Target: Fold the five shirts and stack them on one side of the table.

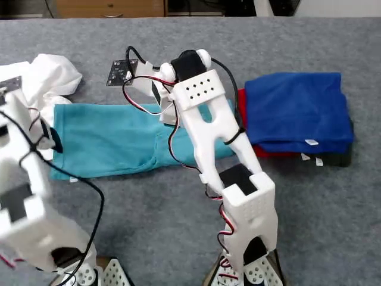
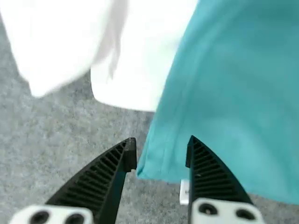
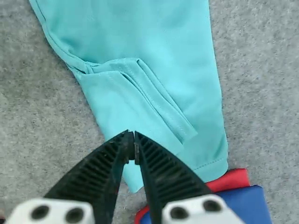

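Left pincer (image 2: pixel 161 154) is open, straddling the teal shirt (image 1: pixel 113 140) corner at the high view's left, probably lining up a grab to fold it. Right pincer (image 3: pixel 133 145) is closed, apparently empty, over the shirt's other end. The stack (image 1: pixel 294 110) sits at right.

The left pincer (image 2: pixel 161 154) gapes at the teal shirt's (image 2: pixel 233 93) corner, one jaw over the shirt, the other over grey surface (image 2: pixel 56 135) beside it. A white shirt (image 2: pixel 93 42) touches the teal shirt's edge.
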`<move>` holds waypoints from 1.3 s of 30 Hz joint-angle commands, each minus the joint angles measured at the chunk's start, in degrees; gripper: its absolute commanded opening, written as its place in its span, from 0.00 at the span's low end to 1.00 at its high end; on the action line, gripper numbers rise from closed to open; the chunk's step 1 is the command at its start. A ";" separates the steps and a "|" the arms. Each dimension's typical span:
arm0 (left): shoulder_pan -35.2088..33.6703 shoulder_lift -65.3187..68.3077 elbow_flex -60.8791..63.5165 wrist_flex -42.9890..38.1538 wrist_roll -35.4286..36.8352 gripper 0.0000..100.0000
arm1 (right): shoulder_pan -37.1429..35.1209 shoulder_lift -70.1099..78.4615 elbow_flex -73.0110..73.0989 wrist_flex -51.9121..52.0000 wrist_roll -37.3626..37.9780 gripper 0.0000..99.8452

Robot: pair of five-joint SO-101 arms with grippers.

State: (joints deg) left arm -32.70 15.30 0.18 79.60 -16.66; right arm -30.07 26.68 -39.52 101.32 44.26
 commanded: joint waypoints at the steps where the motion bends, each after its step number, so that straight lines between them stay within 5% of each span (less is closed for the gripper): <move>1: 0.88 10.07 -14.24 4.57 0.18 0.15 | 0.75 -3.38 0.22 0.79 -0.53 0.00; 18: 5.10 37.14 -47.82 20.40 0.62 0.07 | 0.84 -3.47 0.22 0.79 -0.53 0.00; 39: 8.79 25.89 -44.22 21.10 0.18 0.02 | 1.01 -3.74 -1.63 0.79 -0.53 0.00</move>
State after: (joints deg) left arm -26.37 48.35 -44.84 99.91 -16.40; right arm -30.07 26.68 -39.34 101.32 44.26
